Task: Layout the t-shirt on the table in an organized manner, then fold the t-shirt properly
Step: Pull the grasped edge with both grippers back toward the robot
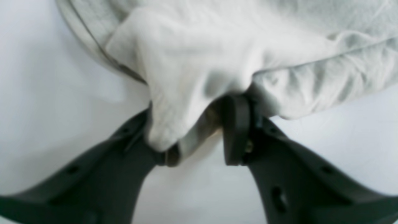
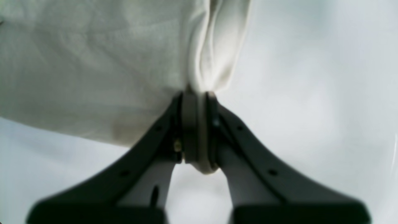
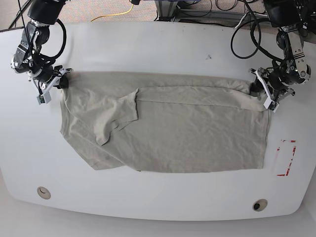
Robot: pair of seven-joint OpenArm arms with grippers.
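right hand (image 2: 198, 130), clamped tight on a pinched fold of the t-shirt (image 3: 168, 128); left hand (image 1: 199, 130), jaws partly apart with a bunch of cloth between them, so whether it truly grips cannot be told. the two hands hold opposite ends of the far edge, probably to draw it taut and square. the t-shirt lies spread across the middle of the white surface (image 3: 148, 44), a far strip doubled over and one sleeve folded inward. a red-outlined mark (image 3: 285, 158) sits near the shirt's corner. no brand, label or writing can be read.
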